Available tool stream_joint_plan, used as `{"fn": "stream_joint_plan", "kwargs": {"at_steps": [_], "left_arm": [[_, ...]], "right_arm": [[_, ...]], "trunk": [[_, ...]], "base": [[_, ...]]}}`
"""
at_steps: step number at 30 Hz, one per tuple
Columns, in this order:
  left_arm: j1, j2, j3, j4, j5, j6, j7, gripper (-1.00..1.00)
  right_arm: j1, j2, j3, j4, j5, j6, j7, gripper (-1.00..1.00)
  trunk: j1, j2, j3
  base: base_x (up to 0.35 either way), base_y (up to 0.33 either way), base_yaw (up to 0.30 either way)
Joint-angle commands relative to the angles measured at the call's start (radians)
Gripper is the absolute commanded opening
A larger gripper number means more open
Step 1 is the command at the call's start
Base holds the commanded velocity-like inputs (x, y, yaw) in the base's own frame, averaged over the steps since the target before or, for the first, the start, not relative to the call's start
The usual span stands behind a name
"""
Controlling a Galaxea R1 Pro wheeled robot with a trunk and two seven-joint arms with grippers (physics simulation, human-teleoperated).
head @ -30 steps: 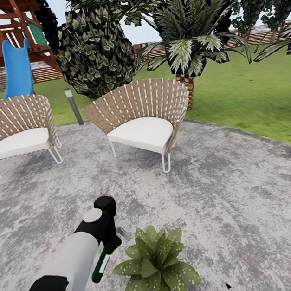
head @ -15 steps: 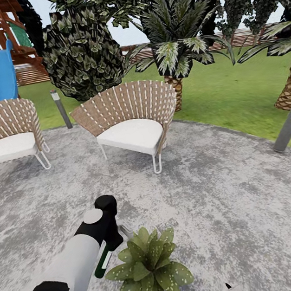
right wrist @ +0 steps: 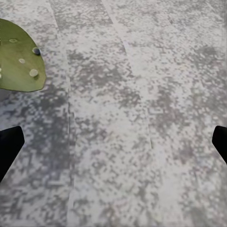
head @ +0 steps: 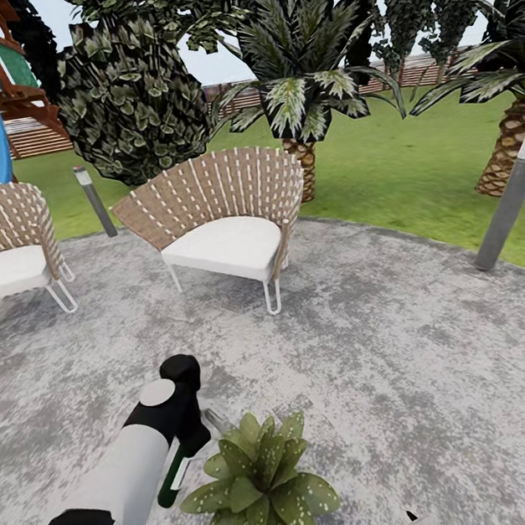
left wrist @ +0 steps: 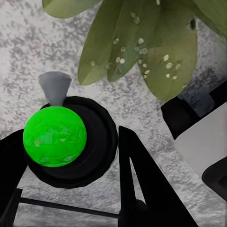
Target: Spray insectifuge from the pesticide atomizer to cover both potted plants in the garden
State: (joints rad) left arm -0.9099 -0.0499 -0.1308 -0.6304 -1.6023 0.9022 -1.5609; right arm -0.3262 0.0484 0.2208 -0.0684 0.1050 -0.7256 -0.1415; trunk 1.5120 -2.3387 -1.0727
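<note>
Left gripper [left wrist: 71, 189] fingers clamp the pesticide atomizer [head: 174, 480] around its dark body, nozzle aimed at the potted plant [head: 256, 488] just beside it on the patio [head: 416, 374]. Bottle looks light, rigid, smooth plastic: likely slippery, so a mid-body grip below the trigger head seems best. Right gripper [right wrist: 113, 146] fingertips sit spread wide, empty.

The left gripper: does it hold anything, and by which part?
Yes, the left gripper holds the pesticide atomizer, its jaws closed around the bottle's upper part; the exact place is hidden.
</note>
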Motion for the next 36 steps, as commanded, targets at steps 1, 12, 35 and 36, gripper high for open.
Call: {"fn": "stream_joint_plan", "kwargs": {"at_steps": [1,12,35,36], "left_arm": [[0.000,0.001,-0.001,-0.001,-0.009,0.010,-0.010,-1.00],[0.000,-0.007,0.002,0.001,-0.010,0.010,-0.010,-1.00],[0.014,-0.011,0.002,0.028,-0.005,0.020,-0.010,-1.00],[0.014,-0.011,0.002,0.027,-0.002,0.020,-0.010,-1.00]], "right_arm": [[-0.001,0.000,0.002,0.001,0.010,-0.001,-0.010,1.00],[-0.001,0.000,0.002,0.001,0.010,-0.001,-0.010,1.00],[-0.001,0.001,0.002,0.001,0.011,-0.001,-0.010,1.00],[-0.001,0.001,0.002,0.001,0.010,-0.001,-0.010,1.00]], "trunk": [[0.000,0.000,-0.001],[0.000,0.000,-0.001],[0.000,0.000,-0.001],[0.000,0.000,-0.001]], "base": [[0.000,0.000,0.000],[-0.077,0.000,0.000],[-0.085,-0.048,0.157],[-0.249,-0.183,0.009]]}}
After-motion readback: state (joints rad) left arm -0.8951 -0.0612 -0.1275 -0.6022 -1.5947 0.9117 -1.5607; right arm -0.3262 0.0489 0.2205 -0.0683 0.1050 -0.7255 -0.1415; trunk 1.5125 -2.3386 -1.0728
